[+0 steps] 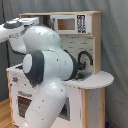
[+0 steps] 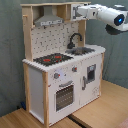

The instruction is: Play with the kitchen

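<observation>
On wooden flooring stands the kitchen [image 2: 62, 75], white with light-wood trim; fingers [image 2: 75, 12] state unclear.
</observation>
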Action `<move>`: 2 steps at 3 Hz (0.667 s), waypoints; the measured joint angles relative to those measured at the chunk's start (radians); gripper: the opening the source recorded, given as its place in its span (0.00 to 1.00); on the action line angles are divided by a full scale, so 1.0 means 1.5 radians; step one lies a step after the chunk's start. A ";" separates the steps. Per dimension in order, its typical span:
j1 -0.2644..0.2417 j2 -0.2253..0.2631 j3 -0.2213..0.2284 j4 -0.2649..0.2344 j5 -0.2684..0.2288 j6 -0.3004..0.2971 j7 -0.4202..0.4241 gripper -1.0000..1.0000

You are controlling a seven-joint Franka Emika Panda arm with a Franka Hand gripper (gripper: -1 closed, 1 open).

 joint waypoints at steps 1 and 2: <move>0.001 -0.033 0.014 0.017 -0.036 -0.032 0.057 1.00; 0.000 -0.053 0.024 0.023 -0.062 -0.060 0.110 1.00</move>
